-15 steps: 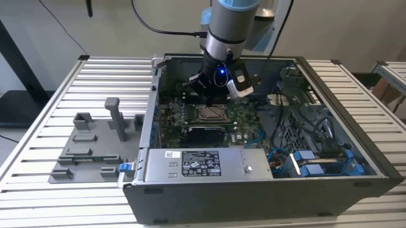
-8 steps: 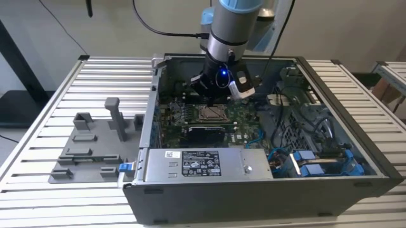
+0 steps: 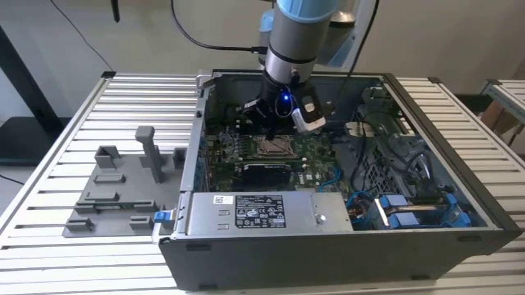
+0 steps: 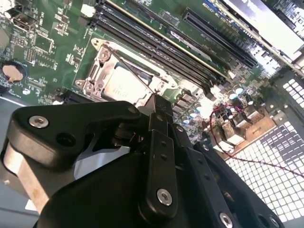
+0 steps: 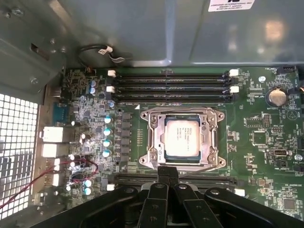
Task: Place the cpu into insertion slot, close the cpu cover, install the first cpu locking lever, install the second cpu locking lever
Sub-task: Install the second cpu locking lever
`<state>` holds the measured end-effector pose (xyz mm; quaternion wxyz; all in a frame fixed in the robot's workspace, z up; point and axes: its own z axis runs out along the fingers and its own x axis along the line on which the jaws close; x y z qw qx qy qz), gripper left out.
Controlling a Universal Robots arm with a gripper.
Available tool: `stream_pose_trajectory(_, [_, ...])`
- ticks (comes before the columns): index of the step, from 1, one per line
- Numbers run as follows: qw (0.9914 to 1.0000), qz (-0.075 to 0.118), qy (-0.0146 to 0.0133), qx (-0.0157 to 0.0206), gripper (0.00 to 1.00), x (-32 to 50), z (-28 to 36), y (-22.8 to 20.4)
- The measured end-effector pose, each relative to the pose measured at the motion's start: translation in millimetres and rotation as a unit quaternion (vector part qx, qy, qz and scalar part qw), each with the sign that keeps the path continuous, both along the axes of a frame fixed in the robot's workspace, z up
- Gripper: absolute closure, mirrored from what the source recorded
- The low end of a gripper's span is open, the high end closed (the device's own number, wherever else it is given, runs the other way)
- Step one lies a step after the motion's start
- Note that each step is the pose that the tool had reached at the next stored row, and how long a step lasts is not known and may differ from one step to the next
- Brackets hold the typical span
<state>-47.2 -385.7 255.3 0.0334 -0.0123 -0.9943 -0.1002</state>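
Fingers (image 5: 167, 176) are pressed together, nothing gripped, at the cpu cover (image 5: 183, 114) edge. Cpu (image 5: 181, 137) is seated in the insertion slot (image 5: 151, 142), flanked by memory slots (image 5: 171, 88). Fingertips partly hidden by the gripper (image 5: 167, 173) body.

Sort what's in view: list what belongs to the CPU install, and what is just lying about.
Belongs to the job:
- cpu, seated in the insertion slot
- cpu cover, down around the chip
- hand, at the socket's edge

Just lying about:
- memory slots
- coin battery
- grey fixture tray outside the case
- power supply
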Motion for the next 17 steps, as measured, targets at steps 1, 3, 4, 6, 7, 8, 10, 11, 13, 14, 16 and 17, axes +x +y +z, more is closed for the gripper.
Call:
stream_pose_trajectory(1, [1.00000, -0.002, 0.0000, 0.0000, 0.89, -1.3, -0.9, 0.1])
stream_pose_trajectory(3, [0.99998, -0.006, 0.0000, 0.0000, 0.89, -3.5, -3.4, 0.2])
stream_pose_trajectory(4, [0.99997, -0.008, 0.0000, 0.0000, 0.89, -4.2, -4.9, 0.2])
stream_pose_trajectory(6, [0.99992, -0.013, 0.0000, 0.0000, 0.89, -5.3, -7.5, 0.6])
stream_pose_trajectory(7, [0.99989, -0.015, 0.0000, 0.0000, 0.89, -5.9, -8.7, 0.9])
stream_pose_trajectory(8, [0.99985, -0.017, 0.0000, 0.0000, 0.89, -6.6, -9.9, 1.2])
stream_pose_trajectory(10, [0.99977, -0.022, 0.0000, 0.0000, 0.89, -8.6, -12.6, 2.6])
stream_pose_trajectory(11, [0.99973, -0.023, 0.0000, -0.0001, 0.89, -9.7, -13.9, 3.2])
stream_pose_trajectory(13, [0.99966, -0.026, 0.0000, -0.0001, 0.89, -12.4, -16.8, 4.2])
stream_pose_trajectory(14, [0.99963, -0.027, 0.0000, 0.0000, 0.89, -14.0, -18.4, 4.6])
stream_pose_trajectory(16, [0.99958, -0.029, 0.0000, 0.0001, 0.89, -16.9, -22.2, 4.9])
stream_pose_trajectory(17, [0.99956, -0.030, 0.0000, 0.0000, 0.89, -18.5, -24.0, 4.9])
